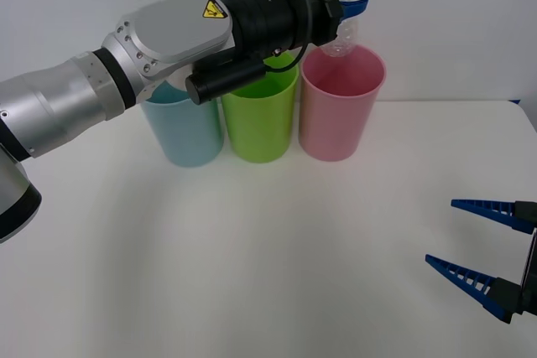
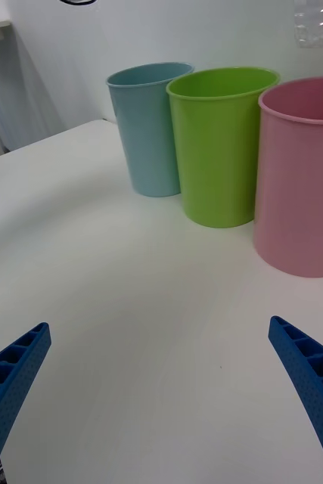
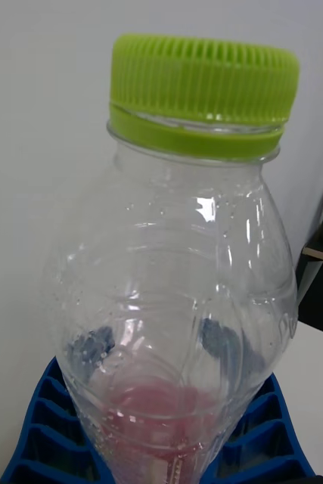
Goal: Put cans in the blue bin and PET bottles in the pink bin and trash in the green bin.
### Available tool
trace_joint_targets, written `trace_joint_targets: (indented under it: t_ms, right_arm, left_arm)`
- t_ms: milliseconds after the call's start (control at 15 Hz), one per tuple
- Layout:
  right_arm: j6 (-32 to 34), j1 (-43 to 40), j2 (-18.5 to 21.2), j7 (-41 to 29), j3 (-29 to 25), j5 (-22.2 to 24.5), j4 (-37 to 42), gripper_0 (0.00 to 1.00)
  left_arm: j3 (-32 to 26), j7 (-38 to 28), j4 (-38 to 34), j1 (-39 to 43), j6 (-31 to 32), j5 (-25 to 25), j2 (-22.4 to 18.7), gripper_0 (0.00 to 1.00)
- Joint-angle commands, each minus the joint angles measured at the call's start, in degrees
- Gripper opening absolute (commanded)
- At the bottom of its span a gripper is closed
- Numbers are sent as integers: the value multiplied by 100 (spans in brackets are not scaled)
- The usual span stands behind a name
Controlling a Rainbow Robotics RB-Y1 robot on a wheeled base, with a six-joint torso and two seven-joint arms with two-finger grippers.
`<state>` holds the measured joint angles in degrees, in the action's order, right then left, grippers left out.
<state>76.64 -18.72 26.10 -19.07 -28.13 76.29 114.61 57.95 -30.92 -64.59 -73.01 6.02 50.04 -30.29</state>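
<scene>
Front view: we see our left gripper (image 1: 342,4) clenched on the PET bottle (image 1: 344,6), holding it directly above the pink bin (image 1: 341,106), its base just over the rim. The green bin (image 1: 261,115) and blue bin (image 1: 183,127) stand alongside. Our right gripper (image 1: 480,249) waits released, well apart, high over the table (image 1: 252,257)

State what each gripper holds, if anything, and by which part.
The left gripper clamps the small clear plastic bottle with a lime-green cap around its body, above the tall pink plastic bin. The right gripper holds nothing.
</scene>
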Motion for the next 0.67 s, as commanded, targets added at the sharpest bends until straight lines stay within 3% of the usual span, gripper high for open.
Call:
trace_joint_targets:
  t_ms: [67,667]
  right_arm:
    - [0,0,0,0,0,0,0,100]
    - [0,0,0,0,0,0,0,100]
  left_arm:
    - [6,-11,-9,-12,-4,-21,32,0]
    - [15,-37,131,-47,-4,32,163,0]
